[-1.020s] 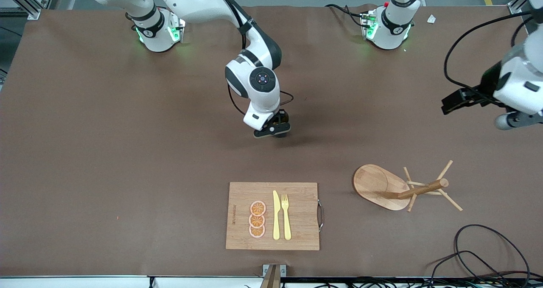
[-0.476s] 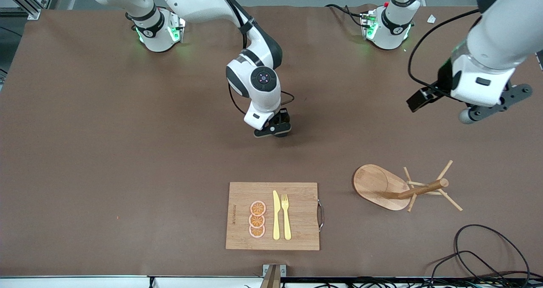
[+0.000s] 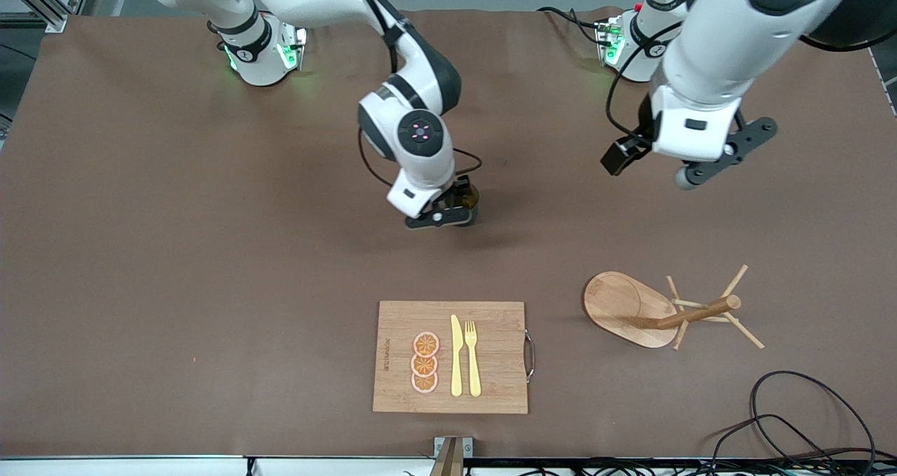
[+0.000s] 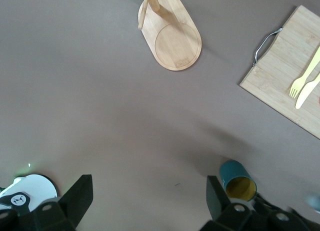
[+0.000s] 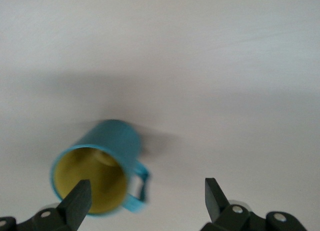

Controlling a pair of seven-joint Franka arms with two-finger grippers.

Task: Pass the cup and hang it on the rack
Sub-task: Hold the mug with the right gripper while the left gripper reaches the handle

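The teal cup [image 5: 102, 166], yellowish inside, stands mouth up on the brown table with its loop handle toward the gap between my right fingers. My right gripper [image 5: 145, 201] is open just above it, one finger over the rim, and nothing is gripped. In the front view the cup [image 3: 468, 197] is mostly hidden under the right gripper [image 3: 448, 213] at the table's middle. My left gripper [image 3: 729, 155] hangs open and empty over the table toward the left arm's end. Its wrist view shows the cup [image 4: 237, 180] beside one finger. The wooden rack [image 3: 659, 311] stands nearer the front camera.
A bamboo cutting board [image 3: 450, 357] with a yellow knife, a fork and orange slices lies near the front edge. Black cables [image 3: 792, 420] coil at the front corner by the left arm's end. The rack's oval base [image 4: 172, 38] and the board [image 4: 290, 86] also show in the left wrist view.
My right gripper has opened and let go of the cup, shifting slightly toward its own end. The left arm has swung in from the table's end toward the middle.
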